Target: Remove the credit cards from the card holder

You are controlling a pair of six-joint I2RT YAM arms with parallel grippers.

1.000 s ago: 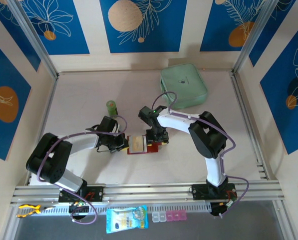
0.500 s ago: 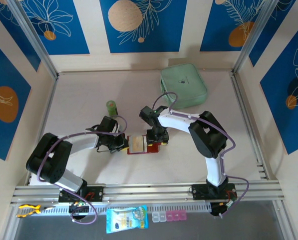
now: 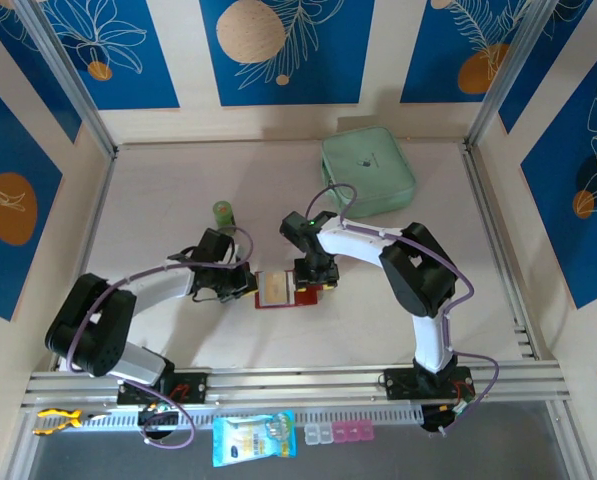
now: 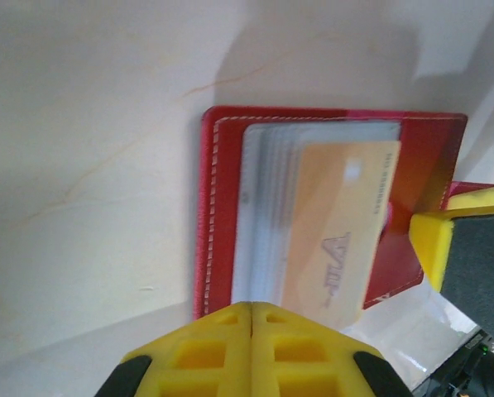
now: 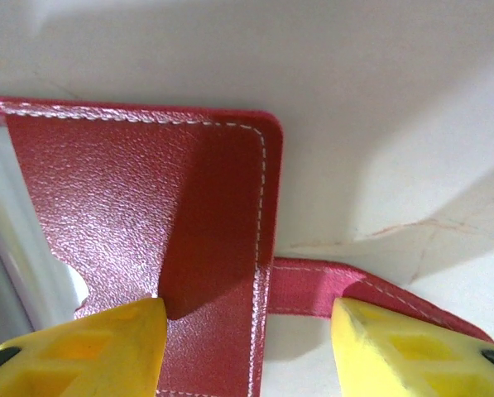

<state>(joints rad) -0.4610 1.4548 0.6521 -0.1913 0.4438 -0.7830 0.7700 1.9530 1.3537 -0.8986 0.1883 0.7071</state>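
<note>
Progress partial: card holder [image 5: 139, 198] lies opened, tan credit card [image 4: 338, 223] skewed but not yet out of its clear sleeves [image 4: 263, 207], left gripper [image 4: 251, 310] closed at its near edge, right gripper [image 5: 247, 331] spread astride its snap tab [image 5: 354, 285].

I see the card holder [image 5: 147, 207] as grained red leather-like material, faintly glossy, with pale stitching; its sleeves [image 4: 263, 215] look clear plastic, the tan credit card [image 4: 338, 223] smooth, and the table [image 4: 89, 124] pale, smooth, matt.
</note>
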